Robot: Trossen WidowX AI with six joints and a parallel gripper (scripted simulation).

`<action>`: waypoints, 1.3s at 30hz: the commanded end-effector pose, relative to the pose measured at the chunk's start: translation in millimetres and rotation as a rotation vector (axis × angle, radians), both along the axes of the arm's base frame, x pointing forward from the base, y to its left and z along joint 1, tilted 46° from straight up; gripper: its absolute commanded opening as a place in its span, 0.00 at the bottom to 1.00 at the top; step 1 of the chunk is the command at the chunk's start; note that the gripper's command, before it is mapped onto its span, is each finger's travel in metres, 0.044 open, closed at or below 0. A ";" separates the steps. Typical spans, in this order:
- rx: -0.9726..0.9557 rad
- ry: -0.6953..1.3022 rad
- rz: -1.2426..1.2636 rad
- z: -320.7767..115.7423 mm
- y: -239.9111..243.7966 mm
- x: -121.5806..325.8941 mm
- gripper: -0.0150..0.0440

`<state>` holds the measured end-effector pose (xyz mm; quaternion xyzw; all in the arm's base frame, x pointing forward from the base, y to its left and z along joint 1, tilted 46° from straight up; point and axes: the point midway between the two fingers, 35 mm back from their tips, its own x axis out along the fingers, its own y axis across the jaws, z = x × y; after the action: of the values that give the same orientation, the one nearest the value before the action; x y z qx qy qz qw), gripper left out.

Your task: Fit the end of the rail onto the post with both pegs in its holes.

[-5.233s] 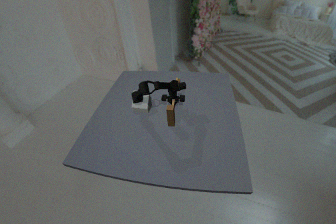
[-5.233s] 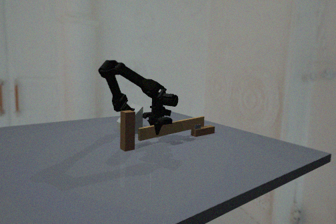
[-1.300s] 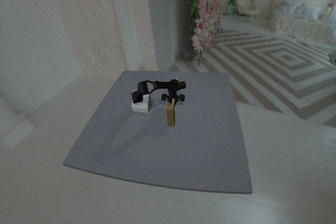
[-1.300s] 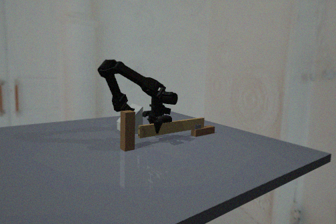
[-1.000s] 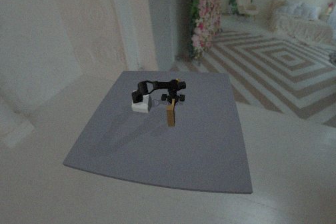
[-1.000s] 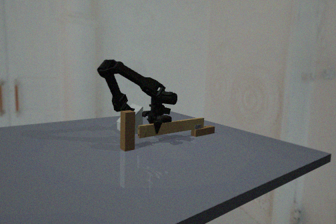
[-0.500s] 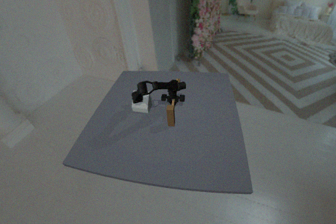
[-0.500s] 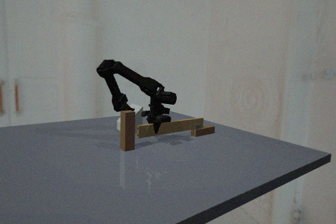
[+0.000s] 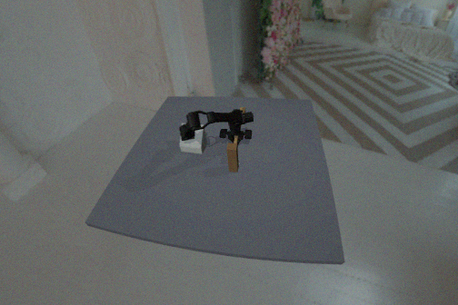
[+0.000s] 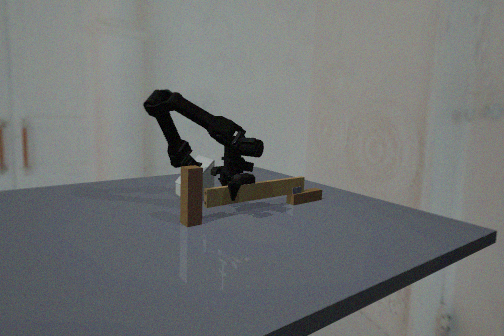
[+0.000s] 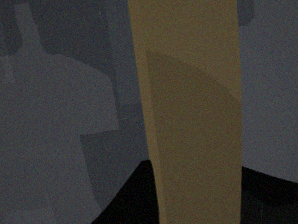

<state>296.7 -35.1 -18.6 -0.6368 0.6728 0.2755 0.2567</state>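
The rail (image 10: 270,188) (image 11: 192,75) is a long light-wood board. My gripper (image 10: 233,194) (image 11: 170,165) is shut on it nearer its post end, one finger on each side. That end hangs above the table, and a thin gap shows between it and the upright brown post (image 9: 233,158) (image 10: 191,197) in the exterior view. The pegs cannot be made out. The rail's far end is at the grey bracket (image 10: 298,190) on the low footboard block (image 10: 310,197); how deep it sits is unclear. The rail looks close to level, but a slight tilt cannot be ruled out.
A white angular block (image 9: 193,144) (image 10: 178,188) stands beside the arm, behind the post in the exterior view. The arm's raised links arch above the rail area. The grey table (image 9: 218,211) (image 10: 300,258) carries everything.
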 end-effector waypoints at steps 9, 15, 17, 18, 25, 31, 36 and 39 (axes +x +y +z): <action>0.001 -0.001 0.003 3.6 -2.2 0.6 0.25; 0.001 -0.001 0.003 5.3 -3.0 0.6 0.25; 0.001 -0.001 0.003 5.8 -3.3 0.6 0.25; 0.001 -0.001 0.003 6.0 -3.5 0.6 0.25; 0.000 -0.001 0.003 7.5 -5.1 0.6 0.25; 0.000 -0.001 0.003 8.5 -6.7 0.5 0.25; 0.000 -0.001 0.003 9.4 -8.1 0.5 0.25; 0.000 -0.001 0.003 10.0 -8.8 0.5 0.25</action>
<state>296.8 -43.2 -10.0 -0.6367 0.6729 0.2754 0.2567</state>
